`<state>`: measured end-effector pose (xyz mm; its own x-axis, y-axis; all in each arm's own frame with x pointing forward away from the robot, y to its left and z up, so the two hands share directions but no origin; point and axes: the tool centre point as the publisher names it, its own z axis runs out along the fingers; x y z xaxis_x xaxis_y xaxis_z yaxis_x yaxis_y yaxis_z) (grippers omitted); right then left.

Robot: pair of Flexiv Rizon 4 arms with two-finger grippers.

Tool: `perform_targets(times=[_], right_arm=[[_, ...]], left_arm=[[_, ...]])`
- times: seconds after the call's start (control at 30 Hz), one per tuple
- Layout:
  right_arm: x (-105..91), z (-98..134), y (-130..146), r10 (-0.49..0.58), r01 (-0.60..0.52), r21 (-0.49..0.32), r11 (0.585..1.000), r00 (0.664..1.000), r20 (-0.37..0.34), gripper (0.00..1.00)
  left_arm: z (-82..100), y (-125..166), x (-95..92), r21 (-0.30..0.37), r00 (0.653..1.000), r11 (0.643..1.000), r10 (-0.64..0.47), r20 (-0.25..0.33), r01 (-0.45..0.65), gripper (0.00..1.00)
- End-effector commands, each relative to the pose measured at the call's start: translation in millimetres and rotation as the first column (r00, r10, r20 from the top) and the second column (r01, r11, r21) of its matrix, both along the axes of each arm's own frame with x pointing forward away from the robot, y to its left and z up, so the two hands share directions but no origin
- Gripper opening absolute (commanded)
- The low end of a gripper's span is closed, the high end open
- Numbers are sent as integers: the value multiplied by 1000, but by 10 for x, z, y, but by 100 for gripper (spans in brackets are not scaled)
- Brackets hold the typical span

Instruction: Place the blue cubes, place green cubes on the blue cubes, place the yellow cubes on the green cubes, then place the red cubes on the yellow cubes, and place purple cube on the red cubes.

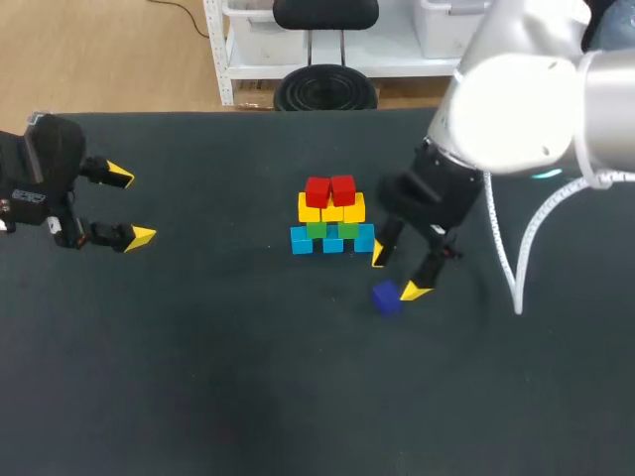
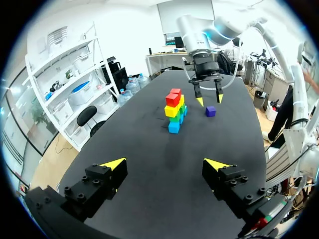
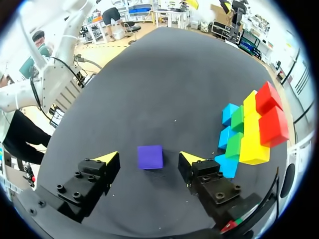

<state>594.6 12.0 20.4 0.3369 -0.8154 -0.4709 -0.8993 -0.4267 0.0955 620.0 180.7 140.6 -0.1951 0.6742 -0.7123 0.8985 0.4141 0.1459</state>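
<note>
- The purple cube lies on the table directly between the two fingers of my right end effector. There is a clear gap on each side of it.
- My right end effector is open wide and holds nothing; neither yellow tip touches the cube. In the head view the tips look to hang a little above and beside it, so I judge I must come down before closing.
- The cube has no long axis. Its side faces sit nearly square to my finger line, so little or no wrist turn seems needed.
- The stack stands near, just beyond one of my right fingers, with the red cubes on top and nothing on them yet. That is where the purple cube belongs.
- The nearest blue cube at the stack's foot is close beside that finger. It is the one thing I could knock while descending or lifting.
- My left end effector is also open and empty, well apart at the far side of the table. My right arm is plainly the nearer one.
</note>
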Motion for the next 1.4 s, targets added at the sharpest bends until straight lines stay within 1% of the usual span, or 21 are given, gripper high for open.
perform_targets(times=[0.03, 0.13, 0.23, 0.27, 0.37, 0.5, 0.53, 0.57, 0.83, 1.13, 1.2, 1.23, 1.27, 1.3, 1.33, 1.37, 1.4], right_arm=[[-67, -29, -8, -24, 24, 8, 1000, 999, 47, 76], [-57, -51, -11, -23, 23, 0, 1000, 998, 52, 75], [-45, -70, -15, -20, 20, -6, 1000, 998, 57, 72], [-39, -77, -17, -19, 20, -7, 1000, 998, 58, 73], [-21, -94, -21, -19, 19, -10, 1000, 998, 63, 71], [3, -116, -22, -19, 19, -9, 1000, 998, 65, 71], [3, -123, -22, -17, 18, -9, 1000, 998, 65, 69], [2, -130, -23, -15, 16, -10, 1000, 998, 64, 67], [9, -240, -41, -8, 9, -13, 1000, 999, 53, 67], [24, -333, -31, -5, 6, -14, 1000, 999, 39, 63], [34, -330, -25, -6, 6, -12, 1000, 999, 39, 50], [40, -326, -22, -6, 7, -11, 1000, 999, 40, 49], [44, -321, -20, -7, 7, -10, 1000, 999, 41, 45], [48, -315, -19, -7, 8, -10, 1000, 999, 43, 39], [53, -309, -18, -8, 9, -10, 1000, 999, 46, 29], [57, -305, -16, -9, 10, -10, 1000, 999, 48, 24], [60, -300, -15, -9, 10, -10, 1000, 999, 50, 13]], left_arm=[[-14, 11, -4, -5, 1000, 1000, -2, 6, 2, 100], [-14, 11, -4, -5, 1000, 1000, -2, 6, 2, 100], [-14, 11, -4, -5, 1000, 1000, -2, 6, 2, 100], [-14, 11, -4, -5, 1000, 1000, -2, 6, 2, 100], [-14, 11, -4, -5, 1000, 1000, -2, 6, 2, 100], [-14, 11, -4, -5, 1000, 1000, -2, 6, 2, 100], [-14, 11, -4, -5, 1000, 1000, -2, 6, 2, 100], [-14, 11, -4, -5, 1000, 1000, -2, 6, 2, 100], [-14, 11, -4, -5, 1000, 1000, -2, 6, 2, 100], [-14, 11, -4, -5, 1000, 1000, -2, 6, 2, 100], [-14, 11, -4, -5, 1000, 1000, -2, 6, 2, 100], [-14, 11, -4, -5, 1000, 1000, -2, 6, 2, 100], [-14, 11, -4, -5, 1000, 1000, -2, 6, 2, 100], [-14, 11, -4, -5, 1000, 1000, -2, 6, 2, 100], [-14, 11, -4, -5, 1000, 1000, -2, 6, 2, 100], [-14, 11, -4, -5, 1000, 1000, -2, 6, 2, 100], [-14, 11, -4, -5, 1000, 1000, -2, 6, 2, 100]])
